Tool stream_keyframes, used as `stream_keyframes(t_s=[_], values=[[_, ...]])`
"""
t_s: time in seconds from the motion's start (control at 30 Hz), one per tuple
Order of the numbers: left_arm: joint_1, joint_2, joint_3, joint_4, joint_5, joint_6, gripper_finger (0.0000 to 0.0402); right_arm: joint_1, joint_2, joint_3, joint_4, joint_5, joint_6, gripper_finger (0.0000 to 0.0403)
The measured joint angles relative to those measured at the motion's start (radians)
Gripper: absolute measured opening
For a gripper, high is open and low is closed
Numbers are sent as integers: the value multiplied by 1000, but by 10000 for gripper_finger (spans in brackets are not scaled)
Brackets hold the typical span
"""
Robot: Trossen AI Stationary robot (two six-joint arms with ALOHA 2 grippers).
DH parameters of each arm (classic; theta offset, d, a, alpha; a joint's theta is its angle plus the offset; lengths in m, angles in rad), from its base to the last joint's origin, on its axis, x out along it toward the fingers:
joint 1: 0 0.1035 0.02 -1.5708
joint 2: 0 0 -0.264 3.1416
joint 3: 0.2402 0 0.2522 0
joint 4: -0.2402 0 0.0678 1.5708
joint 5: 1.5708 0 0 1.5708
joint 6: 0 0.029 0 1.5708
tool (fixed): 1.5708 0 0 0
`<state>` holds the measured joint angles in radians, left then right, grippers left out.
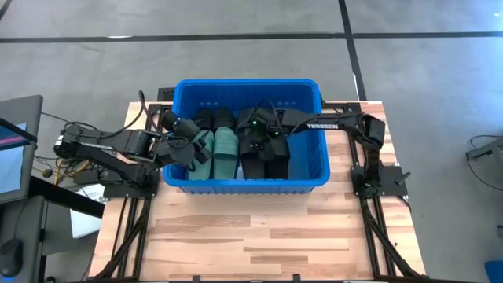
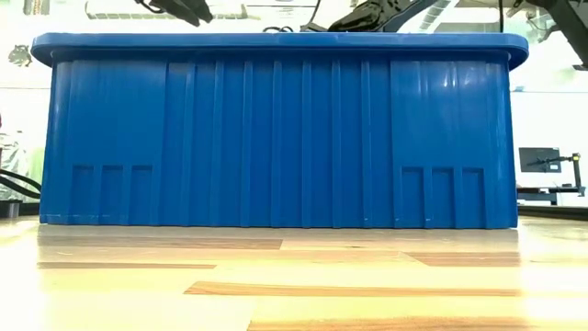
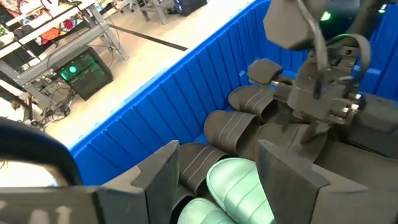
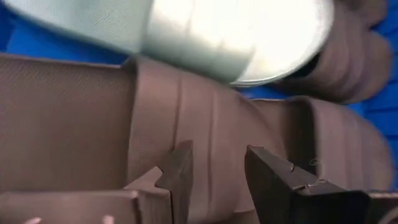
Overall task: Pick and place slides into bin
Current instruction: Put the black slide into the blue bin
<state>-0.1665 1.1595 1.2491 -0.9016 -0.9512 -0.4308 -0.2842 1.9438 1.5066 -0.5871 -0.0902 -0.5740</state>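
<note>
Wooden table (image 1: 259, 228), bin (image 2: 276, 138) wall hiding slides (image 1: 226, 151)

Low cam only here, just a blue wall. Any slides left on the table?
Observer: None show on the table in the high view; the black slides and green slides lie in the bin.
Operator: Where are the grippers?
Observer: Left gripper above the bin, over the green slides, right gripper inside the bin, over the black slides.
Operator: Right holding anything?
Observer: No, it is open, close above a black slide's strap.
</note>
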Motion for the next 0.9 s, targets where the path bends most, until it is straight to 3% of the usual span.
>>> stream_keyframes(t_s=[0.6, 0.9], values=[[0, 0, 0, -31, -3, -36, 199, 47, -25, -1, -80, -70, -11, 143], [0, 0, 0, -29, -2, -52, 199, 9, -83, -2, 3, -47, -2, 133]])
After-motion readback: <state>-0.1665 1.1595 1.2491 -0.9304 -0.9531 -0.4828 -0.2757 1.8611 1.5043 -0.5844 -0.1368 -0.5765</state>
